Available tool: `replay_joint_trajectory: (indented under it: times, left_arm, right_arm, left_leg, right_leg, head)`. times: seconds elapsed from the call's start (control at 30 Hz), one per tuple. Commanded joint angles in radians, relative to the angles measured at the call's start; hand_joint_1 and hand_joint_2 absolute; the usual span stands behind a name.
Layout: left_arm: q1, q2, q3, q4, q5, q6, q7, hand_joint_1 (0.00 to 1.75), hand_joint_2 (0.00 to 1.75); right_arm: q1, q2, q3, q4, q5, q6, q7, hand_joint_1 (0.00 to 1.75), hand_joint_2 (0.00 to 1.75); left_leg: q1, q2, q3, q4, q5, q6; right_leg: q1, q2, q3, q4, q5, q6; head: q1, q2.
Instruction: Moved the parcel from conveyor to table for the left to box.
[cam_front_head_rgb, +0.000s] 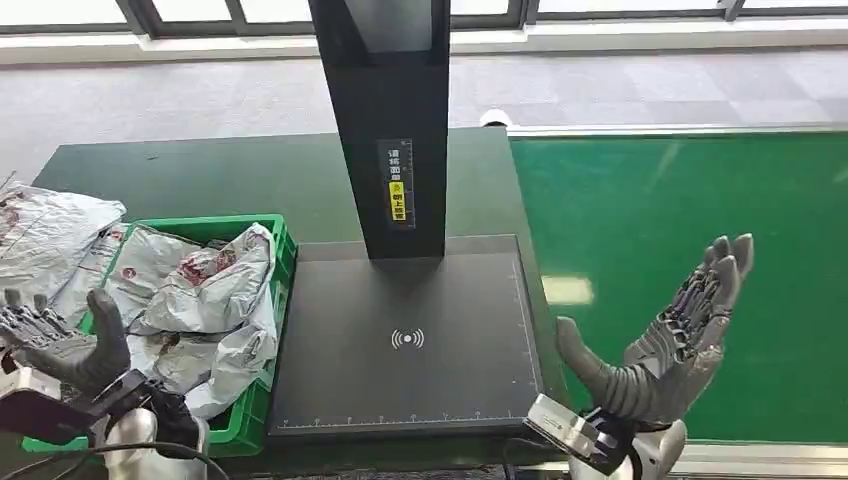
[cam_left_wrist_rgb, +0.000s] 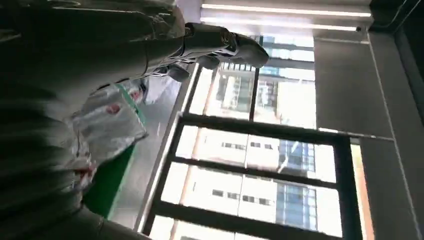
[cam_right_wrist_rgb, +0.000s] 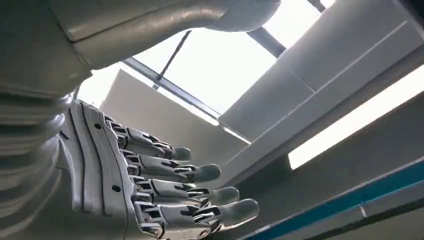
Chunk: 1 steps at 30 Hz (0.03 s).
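Several grey plastic parcels with red marks lie heaped in the green box at the left of the table. My left hand hovers open at the box's near left corner, palm up, holding nothing. My right hand is raised open over the near edge of the green conveyor, fingers spread and stretched upward, empty. The conveyor belt carries no parcel in the head view. In the left wrist view the parcels and green box appear past my hand. The right wrist view shows my spread hand against the ceiling.
A dark scanner plate with a wireless symbol lies between box and conveyor, with a black post rising from its far side. More grey parcels lie on the table left of the box. Grey floor and windows lie beyond.
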<state>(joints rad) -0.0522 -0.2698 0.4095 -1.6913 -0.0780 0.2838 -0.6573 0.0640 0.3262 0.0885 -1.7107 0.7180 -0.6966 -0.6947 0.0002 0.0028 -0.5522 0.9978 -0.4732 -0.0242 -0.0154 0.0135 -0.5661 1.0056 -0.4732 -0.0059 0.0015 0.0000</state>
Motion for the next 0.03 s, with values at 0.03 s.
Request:
replay_joint_trajectory:
  times: [0.03]
  left_arm:
    - [0.116, -0.024, -0.27, -0.188, 0.075, -0.432, -0.041, 0.0, 1.75]
  right_arm:
    - [-0.111, -0.112, 0.238, 0.442, -0.249, 0.059, -0.003, 0.0, 1.75]
  left_leg:
    - [0.003, 0.004, 0.001, -0.002, 0.001, 0.001]
  right_leg:
    - [0.003, 0.003, 0.002, -0.006, 0.004, 0.0]
  head:
    - [0.0, 0.0]
